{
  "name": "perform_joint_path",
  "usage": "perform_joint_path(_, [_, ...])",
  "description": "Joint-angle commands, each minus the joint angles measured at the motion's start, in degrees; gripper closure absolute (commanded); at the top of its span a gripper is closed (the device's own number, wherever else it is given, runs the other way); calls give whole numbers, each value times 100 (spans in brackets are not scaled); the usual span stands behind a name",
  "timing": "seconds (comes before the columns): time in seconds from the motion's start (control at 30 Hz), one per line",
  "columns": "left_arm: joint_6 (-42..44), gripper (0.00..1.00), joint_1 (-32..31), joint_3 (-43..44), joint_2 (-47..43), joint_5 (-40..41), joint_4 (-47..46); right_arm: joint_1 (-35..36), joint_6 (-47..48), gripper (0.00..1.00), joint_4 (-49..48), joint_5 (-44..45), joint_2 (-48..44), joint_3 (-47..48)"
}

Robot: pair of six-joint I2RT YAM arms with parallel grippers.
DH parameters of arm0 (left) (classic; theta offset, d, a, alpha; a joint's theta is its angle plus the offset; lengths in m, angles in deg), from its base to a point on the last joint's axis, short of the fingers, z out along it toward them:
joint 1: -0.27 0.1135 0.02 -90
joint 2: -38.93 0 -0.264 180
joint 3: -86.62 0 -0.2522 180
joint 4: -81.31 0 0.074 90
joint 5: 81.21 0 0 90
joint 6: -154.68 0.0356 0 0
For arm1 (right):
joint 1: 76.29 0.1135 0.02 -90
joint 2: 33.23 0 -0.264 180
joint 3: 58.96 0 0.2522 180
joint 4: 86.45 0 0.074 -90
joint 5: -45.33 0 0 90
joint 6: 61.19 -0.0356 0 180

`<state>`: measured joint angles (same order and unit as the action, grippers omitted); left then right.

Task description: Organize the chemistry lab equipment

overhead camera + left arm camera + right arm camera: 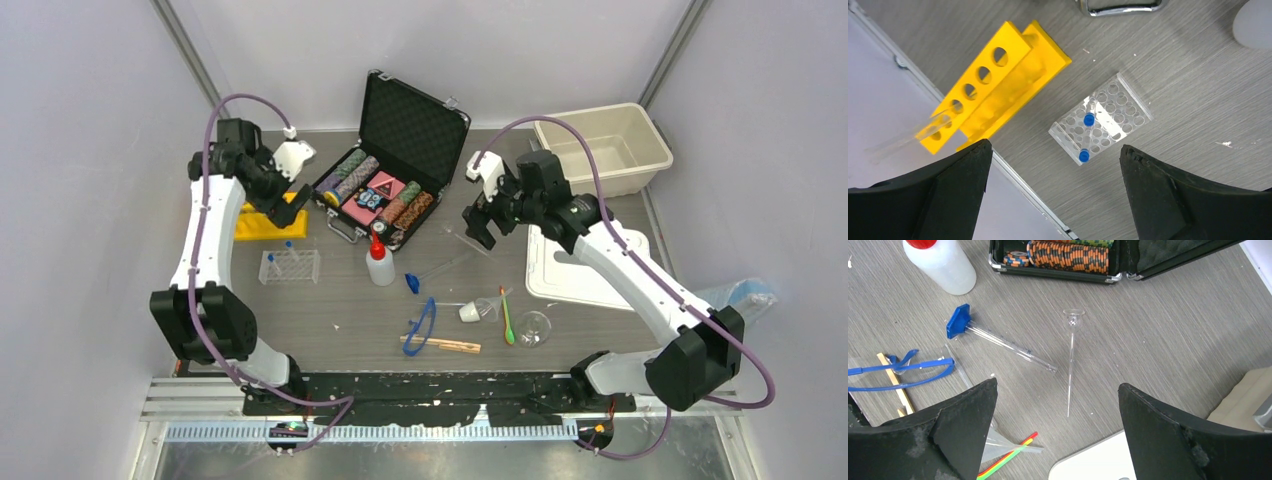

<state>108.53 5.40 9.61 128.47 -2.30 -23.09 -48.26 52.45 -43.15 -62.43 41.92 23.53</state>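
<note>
My left gripper (1055, 155) is open and empty, high above the table's left edge (290, 210). Below it, the yellow tube rack (998, 85) lies with one clear tube in it. The clear tube rack (1103, 117) holds two blue-capped tubes (1089, 119). My right gripper (1058, 395) is open and empty, above a thin glass thistle funnel and a blue-footed cylinder (998, 340). The red-capped squeeze bottle (379, 262) stands mid-table. The blue goggles (422, 327), wooden clamp (441, 344), funnel (478, 311) and green spatula (507, 318) lie near the front.
The open black case of poker chips (390, 170) stands at the back centre. A beige bin (603, 148) is at the back right, with a white tray (580, 270) in front of it. A small glass dish (533, 327) sits beside the spatula.
</note>
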Motion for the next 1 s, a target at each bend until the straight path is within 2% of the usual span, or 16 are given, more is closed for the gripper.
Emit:
perform_joint_path(0.0, [-227,0,13,460,-489,-575,355,-70,187,5,474,-163,-129,308])
perform_joint_path(0.17, [-517,0,-10,155,-1006,-1505,451,-184,584,4,1115,-390,-390,132])
perform_joint_path(0.37, [-584,0,-255,-665,-1596,-2107,263,-193,1212,1,1570,-447,-508,-463])
perform_joint_path(0.47, [-595,0,-539,-876,-1771,-2194,323,-268,1948,5,2118,-511,-434,-538])
perform_joint_path(0.67, [-729,0,-1054,-1283,-2029,-2047,121,-464,3163,6,3437,-586,-1002,-884])
perform_joint_path(0.77, [-800,0,-1133,-1348,-2019,-2018,62,-463,3425,8,3807,-305,-1238,-1140])
perform_joint_path(0.97, [-896,0,-1206,-1301,-1947,-2051,-44,-468,3511,13,4108,-313,-1280,-1403])
